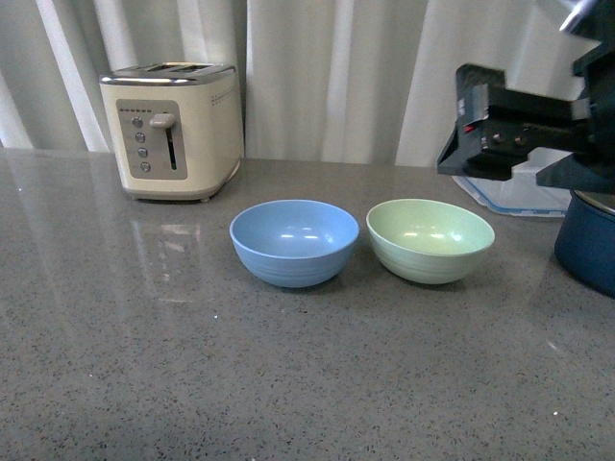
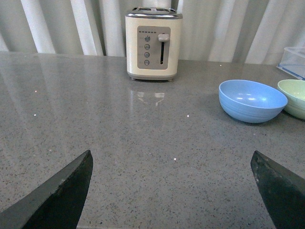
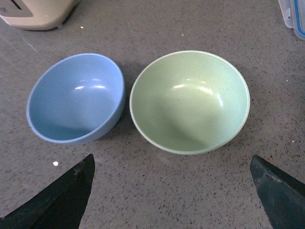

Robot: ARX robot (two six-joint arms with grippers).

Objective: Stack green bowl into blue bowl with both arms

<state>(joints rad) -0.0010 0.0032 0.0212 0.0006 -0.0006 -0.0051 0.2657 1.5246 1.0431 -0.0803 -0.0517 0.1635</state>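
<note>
**Two bowls side by side, no grab yet**

Both bowls sit upright on the grey counter [image 1: 192, 365]. The green bowl [image 1: 430, 240] is at 3 o'clock of the blue bowl [image 1: 293, 242]. They are v. close, w/ a thin gap between them. Both are empty. A cream toaster [image 1: 173, 130] stands at 10 o'clock of the blue bowl, and a dark navy pot [image 1: 588, 245] is at 3 o'clock of the green one.

How to do it well, I think: the step now is reaching for the green bowl. The right arm [image 1: 519, 125] hangs up at 2 o'clock of it, so it is the near one. Come down on the rim side away from the blue bowl, so a finger doesn't bump blue. Pinch the rim, one finger in and one out. Lift straight up, clear of both rims, before going toward 9 o'clock. The left arm could hold the blue bowl so it can't slide.

Tools: the right gripper [image 3: 171, 157] has its fingers [image 3: 66, 200] spread wide. It holds nothing and touches nothing, and hovers over the green bowl. The left gripper [image 2: 170, 155] is spread wide too, w/ nothing in it, over bare counter, well apart from the bowls.
</note>
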